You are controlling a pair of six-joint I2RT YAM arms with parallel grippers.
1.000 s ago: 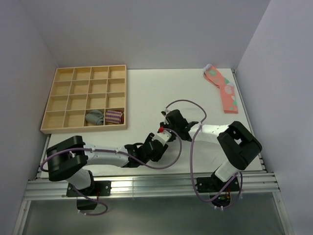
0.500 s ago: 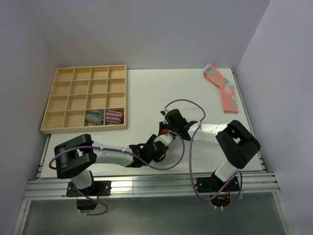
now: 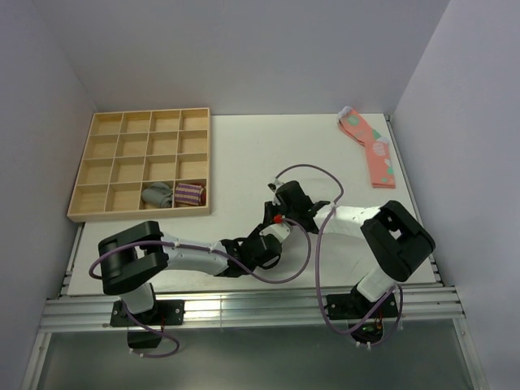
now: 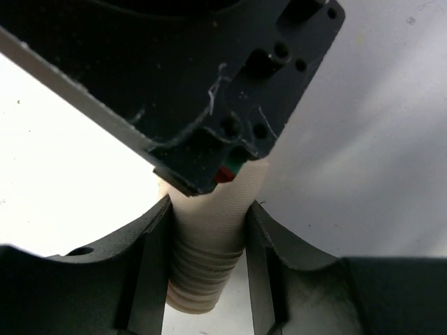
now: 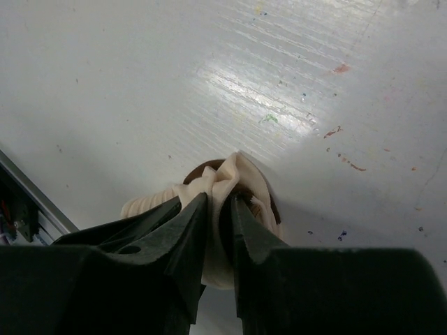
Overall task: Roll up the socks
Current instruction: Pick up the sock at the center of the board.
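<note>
Between the fingers of the left gripper [image 4: 207, 223], the socks [image 4: 202, 279] are clamped as a cream ribbed bundle, probably so that the roll cannot unwind. Just ahead, a fold is pinched by the right gripper [image 5: 218, 202], low over the table [image 5: 293, 77].

The white table [image 3: 244, 154] bears a wooden tray [image 3: 110, 146] at left, pink socks [image 3: 375, 154] far right, the socks [image 5: 234, 174] bunched mid-front.
</note>
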